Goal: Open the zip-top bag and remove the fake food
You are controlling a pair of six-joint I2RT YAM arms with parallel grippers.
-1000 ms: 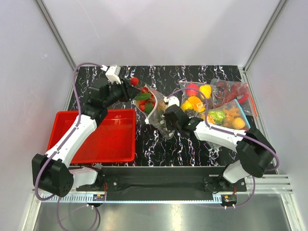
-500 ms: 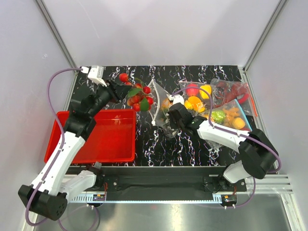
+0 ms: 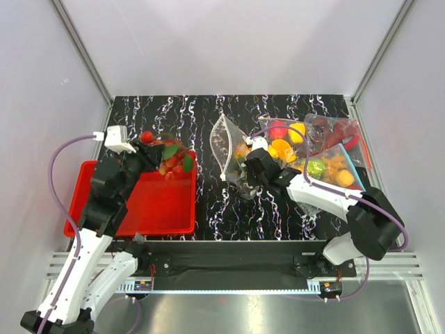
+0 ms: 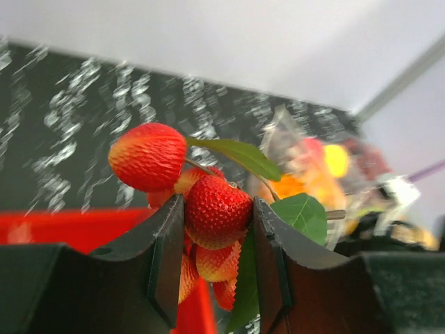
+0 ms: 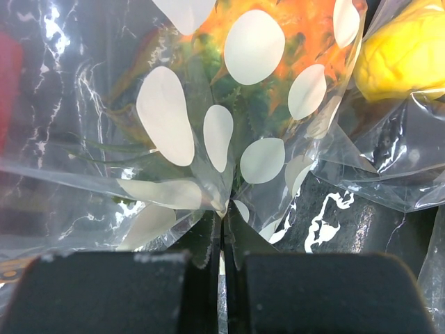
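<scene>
The left gripper point(image 4: 219, 206) has carried the bunch of strawberries point(image 3: 171, 157) away from the zip-top bag point(image 3: 224, 142) to above the far edge of the red tray point(image 3: 139, 209), jaws clamped on one fruit. Right of the tray, the right gripper point(image 5: 222, 229) pinches the bag's dotted plastic, fully closed; an orange fruit point(image 5: 316, 28) lies inside.

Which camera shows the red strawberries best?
The left wrist view: the strawberries fill it, pinched between the fingers. The top view shows them small by the red tray; the right wrist view misses them.
</scene>
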